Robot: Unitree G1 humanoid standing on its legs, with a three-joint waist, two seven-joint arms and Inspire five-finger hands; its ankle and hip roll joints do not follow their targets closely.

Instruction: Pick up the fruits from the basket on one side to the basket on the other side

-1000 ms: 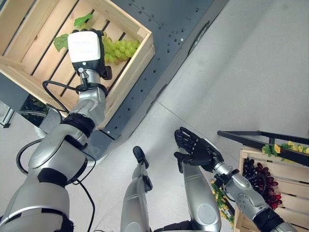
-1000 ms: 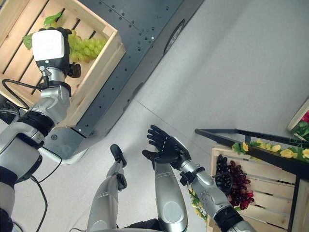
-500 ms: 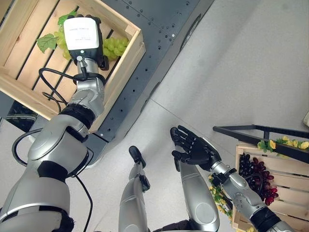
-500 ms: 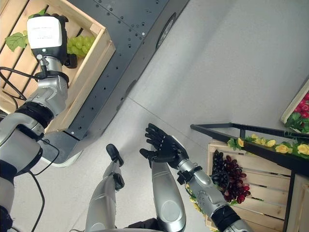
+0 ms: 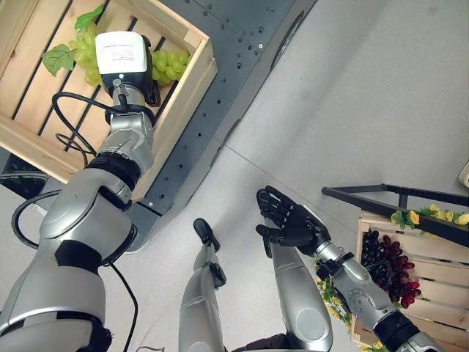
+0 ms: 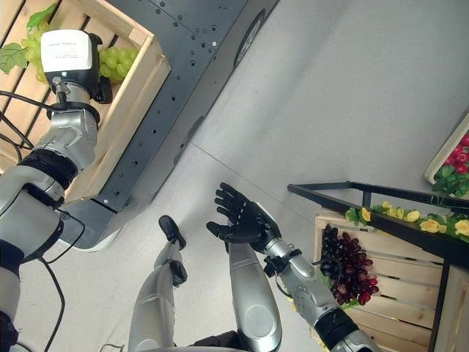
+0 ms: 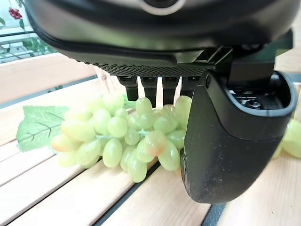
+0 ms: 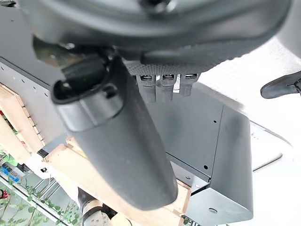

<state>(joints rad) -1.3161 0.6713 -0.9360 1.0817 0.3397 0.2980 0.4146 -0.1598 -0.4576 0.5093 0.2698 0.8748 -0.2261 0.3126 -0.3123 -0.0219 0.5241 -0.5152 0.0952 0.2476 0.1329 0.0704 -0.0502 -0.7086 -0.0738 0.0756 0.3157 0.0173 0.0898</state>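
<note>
The slatted pale wooden crate (image 5: 183,92) sits on a dark grey perforated metal platform (image 5: 242,44), and the left hand (image 5: 123,53) reaches down inside that crate. Just past the hand lies a bunch of green plastic grapes with a green leaf (image 7: 123,136), resting on the crate's slats. In the left wrist view the fingers (image 7: 150,89) point straight down at the top of the bunch and the thumb (image 7: 221,150) stands just beside the grapes on their other side; the fingers look straight rather than curled, and whether their tips touch the fruit cannot be told. From the head views, grapes show on both sides of the hand, with the leaf (image 5: 58,57) lying beyond it toward the crate's far corner.

Over the light grey floor (image 5: 366,95), well apart from the crate, the right hand (image 5: 292,224) hangs in the air, palm turned up, fingers spread and holding nothing. In the right wrist view its fingers (image 8: 162,87) stand straight and the thumb (image 8: 117,141) juts out beside them.

Beyond the right hand, toward the robot's right, stands a second pale wooden crate (image 5: 432,257) holding a bunch of dark purple grapes (image 5: 388,264). Above it runs a black metal bar (image 5: 381,196) trimmed with yellow artificial flowers and green leaves (image 5: 432,218).
</note>
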